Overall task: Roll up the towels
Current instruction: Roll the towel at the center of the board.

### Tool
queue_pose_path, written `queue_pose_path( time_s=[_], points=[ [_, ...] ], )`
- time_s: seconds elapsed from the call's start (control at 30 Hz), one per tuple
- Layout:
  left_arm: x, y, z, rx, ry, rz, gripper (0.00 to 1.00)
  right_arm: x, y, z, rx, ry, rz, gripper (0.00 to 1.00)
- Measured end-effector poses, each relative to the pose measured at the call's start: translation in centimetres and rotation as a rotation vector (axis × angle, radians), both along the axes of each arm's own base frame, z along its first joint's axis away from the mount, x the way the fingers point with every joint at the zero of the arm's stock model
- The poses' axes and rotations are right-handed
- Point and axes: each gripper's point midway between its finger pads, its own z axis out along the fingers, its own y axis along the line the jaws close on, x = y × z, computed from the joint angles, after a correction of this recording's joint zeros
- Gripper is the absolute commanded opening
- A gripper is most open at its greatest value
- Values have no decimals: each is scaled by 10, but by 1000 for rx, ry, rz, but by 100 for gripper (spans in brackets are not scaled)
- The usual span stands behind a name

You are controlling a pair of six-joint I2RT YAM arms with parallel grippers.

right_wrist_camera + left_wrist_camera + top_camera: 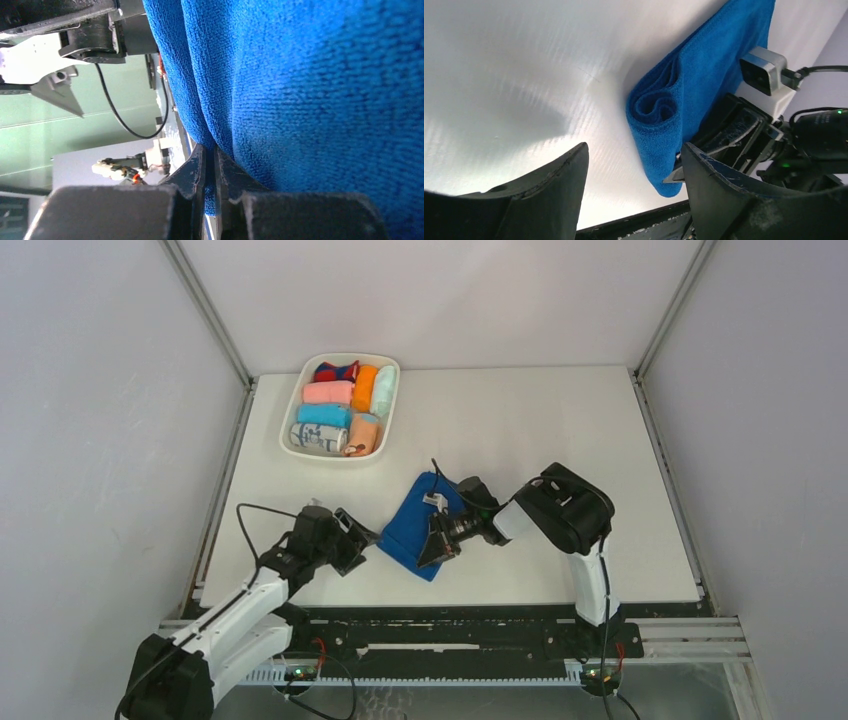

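Midway, the blue towel (418,527) lies part-rolled on the worktop (520,430); right fingers (197,170) pinch its edge, left fingers (559,190) apart.

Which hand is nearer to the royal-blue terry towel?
Right. The right hand is shut on the royal-blue terry towel; the left hand is open just beside it.
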Motion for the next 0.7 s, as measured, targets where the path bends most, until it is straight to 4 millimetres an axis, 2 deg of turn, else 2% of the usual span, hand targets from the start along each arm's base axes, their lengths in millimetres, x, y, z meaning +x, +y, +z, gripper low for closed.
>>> queue_pose_path(
  time_s=[0.17,0.37,0.5,0.63,0.7],
  points=[
    [5,-11,1,-42,-6,-9,72,1,-1,0,24,62,-5,1],
    [6,-23,-9,-49,24,-38,69,3,-2,1,25,74,-10,1],
    [7,-26,-17,-46,50,-35,61,3,-2,1,25,75,-11,1],
    [10,-29,-21,-39,57,-33,47,3,-2,0,18,78,-9,6],
    [12,-29,-24,-31,65,-31,36,3,-2,0,9,74,-5,10]
  ],
)
